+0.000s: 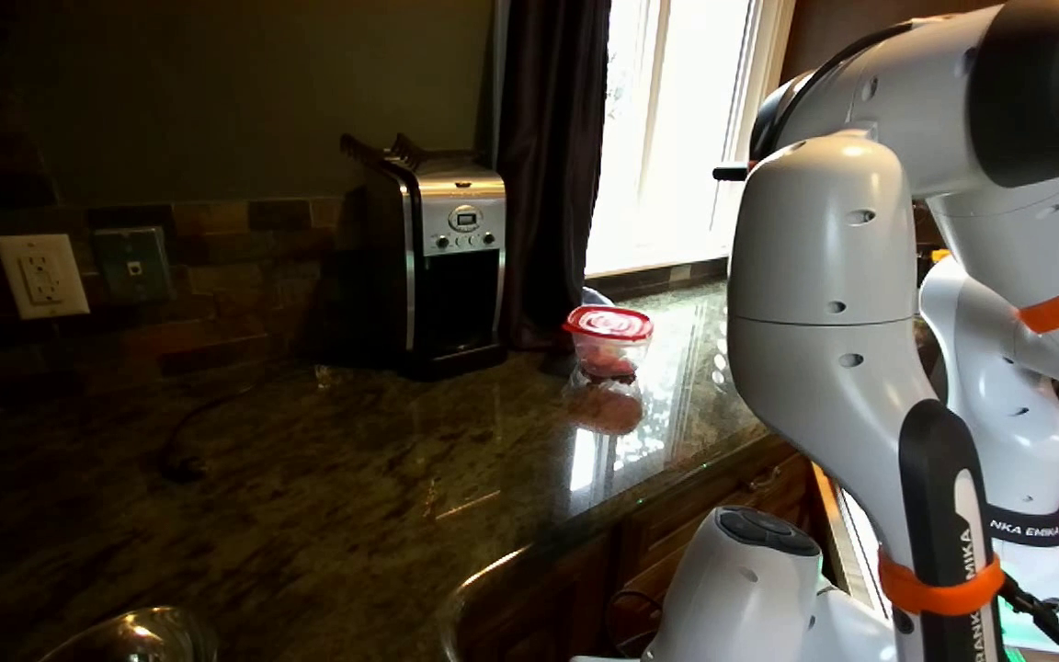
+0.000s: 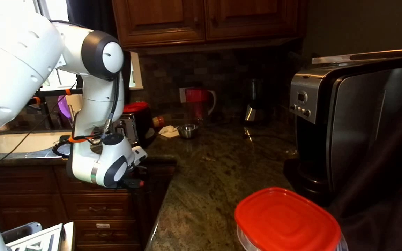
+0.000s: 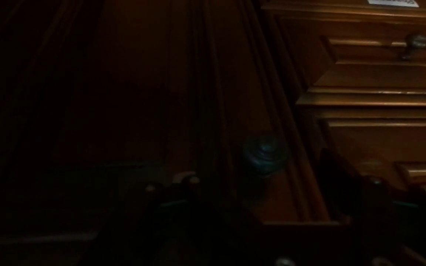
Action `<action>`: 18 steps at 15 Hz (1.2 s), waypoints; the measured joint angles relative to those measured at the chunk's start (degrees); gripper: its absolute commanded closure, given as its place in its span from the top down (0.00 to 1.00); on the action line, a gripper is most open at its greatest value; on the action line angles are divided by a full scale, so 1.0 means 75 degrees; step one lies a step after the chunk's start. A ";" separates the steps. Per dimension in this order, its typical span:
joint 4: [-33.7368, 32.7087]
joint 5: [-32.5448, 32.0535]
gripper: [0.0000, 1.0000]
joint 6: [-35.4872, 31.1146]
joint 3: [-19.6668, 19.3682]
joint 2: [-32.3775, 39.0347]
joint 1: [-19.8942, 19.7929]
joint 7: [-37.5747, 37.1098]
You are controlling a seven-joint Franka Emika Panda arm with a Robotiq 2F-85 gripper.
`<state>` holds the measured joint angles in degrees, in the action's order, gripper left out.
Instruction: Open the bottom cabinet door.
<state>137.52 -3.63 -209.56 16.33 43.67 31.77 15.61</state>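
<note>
The dark brown wooden cabinet door fills the left and middle of the wrist view and appears shut. Its round dark metal knob sits near the door's right edge. My gripper is open, with one dark finger to each side of the knob. The fingers look apart from the knob, and their exact depth is hard to tell in the dark. In an exterior view the arm's white wrist hangs low at the counter's front edge. In that view the door and the fingertips are lost in shadow.
In the wrist view, drawers with metal handles stand right of the door. The granite counter juts out beside the arm. A red-lidded container, a coffee maker and a steel bowl stand on it.
</note>
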 measured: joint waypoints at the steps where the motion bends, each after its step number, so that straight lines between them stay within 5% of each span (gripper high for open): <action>1: -0.0057 -0.0013 0.42 0.0018 -0.0001 0.0050 -0.0007 -0.0017; 3: -0.0156 -0.0026 0.37 0.0065 -0.0004 0.0143 -0.0024 -0.0069; 7: -0.0221 -0.0049 0.08 0.0235 -0.0011 0.0229 -0.0029 -0.0180; 18: 0.1021 0.0129 0.08 0.2891 -0.0371 -0.1379 0.0055 -0.0978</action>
<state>145.18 -2.66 -187.87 13.54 33.32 32.18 8.28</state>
